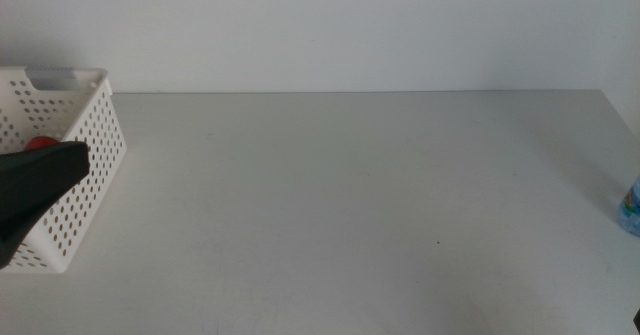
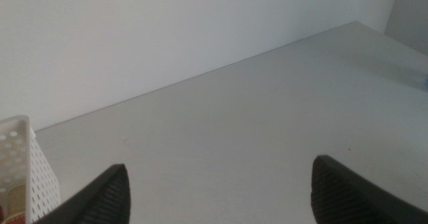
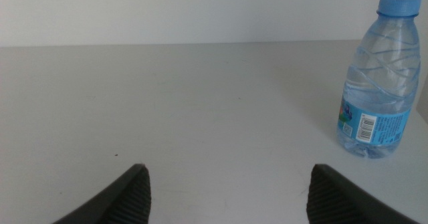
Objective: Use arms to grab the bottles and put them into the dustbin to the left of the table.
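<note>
The white perforated dustbin (image 1: 85, 165) stands at the table's far left. A bit of a red can (image 1: 42, 143) shows inside it. My left gripper (image 1: 45, 175) hangs over the dustbin's near side; in the left wrist view its jaws (image 2: 221, 197) stand wide open with nothing between them, and the dustbin's corner (image 2: 20, 157) shows beside one jaw. A clear water bottle (image 3: 378, 83) with a blue cap and label stands upright at the table's right edge (image 1: 630, 207). My right gripper (image 3: 227, 197) is open and empty, a little short of the bottle and to one side; it is out of the middle view.
The off-white table (image 1: 350, 205) stretches bare between the dustbin and the water bottle. A plain white wall runs behind its back edge. The table's right edge lies close behind the bottle.
</note>
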`<state>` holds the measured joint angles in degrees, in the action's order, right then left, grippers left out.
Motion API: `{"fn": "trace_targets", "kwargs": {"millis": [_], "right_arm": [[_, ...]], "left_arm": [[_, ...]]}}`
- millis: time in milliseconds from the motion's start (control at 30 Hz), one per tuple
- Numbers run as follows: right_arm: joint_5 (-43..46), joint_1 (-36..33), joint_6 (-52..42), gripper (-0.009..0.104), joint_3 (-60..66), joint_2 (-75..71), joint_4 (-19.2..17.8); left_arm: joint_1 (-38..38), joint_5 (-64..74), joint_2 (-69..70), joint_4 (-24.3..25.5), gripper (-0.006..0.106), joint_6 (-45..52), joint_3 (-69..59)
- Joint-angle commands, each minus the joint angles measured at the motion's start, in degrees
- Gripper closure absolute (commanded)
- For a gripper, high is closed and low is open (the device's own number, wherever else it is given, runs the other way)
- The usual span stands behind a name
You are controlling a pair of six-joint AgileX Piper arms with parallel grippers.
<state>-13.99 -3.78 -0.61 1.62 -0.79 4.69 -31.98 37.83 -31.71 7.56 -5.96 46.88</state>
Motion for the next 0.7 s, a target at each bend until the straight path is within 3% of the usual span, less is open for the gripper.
{"fn": "trace_targets", "kwargs": {"millis": [0,267,433,567,667], "right_arm": [[4.51,0.36,-0.66,0.036,-0.54,-1.18,-0.28],[19.76,0.36,-0.67,0.036,-0.54,1.69,-3.45],[21.51,0.36,1.63,0.036,-0.54,6.35,-3.51],[26.08,0.36,-1.41,0.036,-0.54,11.45,-7.58],[29.96,0.36,-2.1,0.036,-0.54,15.5,-7.58]], "left_arm": [[0.06,-4.46,-0.42,0.3,0.01,-0.68,1.26],[0.06,-4.46,-0.42,0.3,0.01,-0.68,1.26],[0.06,-4.46,-0.42,0.3,0.01,-0.68,1.26],[0.06,-4.46,-0.42,0.3,0.01,-0.68,1.26],[0.06,-4.46,-0.42,0.3,0.01,-0.68,1.26]]}}
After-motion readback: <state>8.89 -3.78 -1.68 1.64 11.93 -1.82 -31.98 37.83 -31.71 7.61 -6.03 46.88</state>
